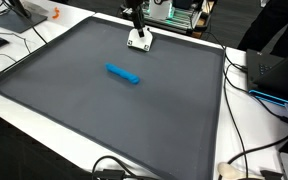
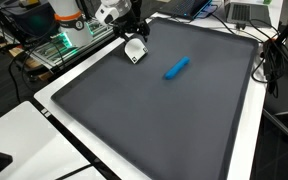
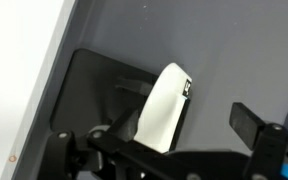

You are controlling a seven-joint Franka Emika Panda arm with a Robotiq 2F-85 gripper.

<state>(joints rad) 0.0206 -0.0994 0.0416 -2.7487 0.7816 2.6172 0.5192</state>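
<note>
Cables (image 1: 109, 168) nr table (image 1: 34, 130) edge, blue marker (image 1: 123, 74) on mat (image 1: 104, 125), well apart from end effector (image 1: 137, 32) spread over white block (image 1: 139, 42).

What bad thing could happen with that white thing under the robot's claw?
The open gripper hangs right over the white object, which sits near the far edge of the mat. Coming down slightly off, a finger might knock it over or shove it off the mat. The blue marker looks round, so a bump could roll it.
</note>
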